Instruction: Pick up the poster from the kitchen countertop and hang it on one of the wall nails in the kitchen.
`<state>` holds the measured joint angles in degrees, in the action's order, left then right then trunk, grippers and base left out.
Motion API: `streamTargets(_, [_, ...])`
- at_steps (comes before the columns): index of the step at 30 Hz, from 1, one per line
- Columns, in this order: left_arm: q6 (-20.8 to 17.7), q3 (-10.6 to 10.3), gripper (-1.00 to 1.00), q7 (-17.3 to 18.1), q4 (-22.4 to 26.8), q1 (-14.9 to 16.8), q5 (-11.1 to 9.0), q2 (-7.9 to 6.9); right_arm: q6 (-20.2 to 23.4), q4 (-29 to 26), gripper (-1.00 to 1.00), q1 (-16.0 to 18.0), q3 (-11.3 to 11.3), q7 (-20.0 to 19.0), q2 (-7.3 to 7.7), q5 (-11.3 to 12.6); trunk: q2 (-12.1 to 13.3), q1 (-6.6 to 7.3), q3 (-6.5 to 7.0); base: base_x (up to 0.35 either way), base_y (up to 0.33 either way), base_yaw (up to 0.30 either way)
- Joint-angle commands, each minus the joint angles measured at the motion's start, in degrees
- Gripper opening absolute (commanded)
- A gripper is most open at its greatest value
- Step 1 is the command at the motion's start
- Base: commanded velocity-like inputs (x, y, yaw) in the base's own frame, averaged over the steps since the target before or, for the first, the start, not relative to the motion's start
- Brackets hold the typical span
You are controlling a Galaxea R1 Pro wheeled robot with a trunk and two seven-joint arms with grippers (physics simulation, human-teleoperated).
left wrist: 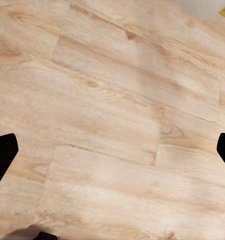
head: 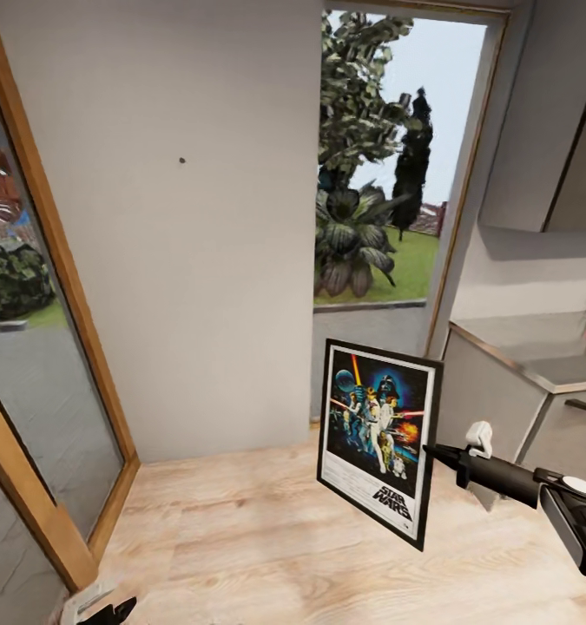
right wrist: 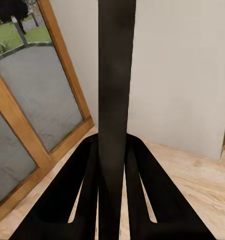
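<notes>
Poster (head: 379, 441) hangs in mid-air above the wood floor (head: 240, 538), pinched by its right edge in the right gripper (head: 433, 451), art facing the camera, long axis near upright with a slight tilt. In the right wrist view the frame's edge (right wrist: 115, 115) runs as a dark band straight up between the two fingers (right wrist: 67, 200), which are clamped on it. Kitchen countertop (head: 536, 347) sits at about 3 o'clock in the head view, poster already off it. Wall nail (head: 182, 161) shows as a small dark dot on the grey wall (head: 197, 260), at roughly 10 o'clock from the poster and well above it, well apart. Judged next move: right arm must carry the poster up and leftward toward the wall. Left gripper (left wrist: 112, 150) points at bare floor, fingertips wide apart, holding nothing; it sits low at 7 o'clock, farther from the job.
</notes>
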<state>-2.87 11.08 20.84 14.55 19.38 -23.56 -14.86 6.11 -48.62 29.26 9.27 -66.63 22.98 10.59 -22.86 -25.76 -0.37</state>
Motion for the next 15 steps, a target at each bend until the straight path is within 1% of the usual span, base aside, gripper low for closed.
streamTargets(1, [-0.30,0.17,1.00,0.26,-0.05,0.04,-0.43,0.01,0.84,0.01,-1.00,0.01,0.05,-0.51,-0.01,0.49,-0.05,-0.02,-0.04,0.012,0.005,0.240])
streamTargets(4, [-0.30,0.15,1.00,0.26,-0.05,0.04,-0.43,0.01,0.84,0.01,-1.00,0.01,0.05,-0.52,-0.02,0.49,-0.05,-0.02,-0.04,0.142,0.004,0.114])
streamTargets(10, [-0.30,0.11,1.00,0.32,-0.05,0.04,-0.43,0.01,0.84,0.01,-1.00,0.01,0.05,-0.52,0.01,0.49,-0.05,-0.02,-0.04,0.257,0.045,0.032])
streamTargets(15, [-0.30,0.11,1.00,0.30,-0.05,0.04,-0.43,0.01,0.84,0.08,-1.00,0.01,0.05,-0.52,-0.01,0.49,-0.05,-0.02,-0.04,0.081,0.018,0.008])
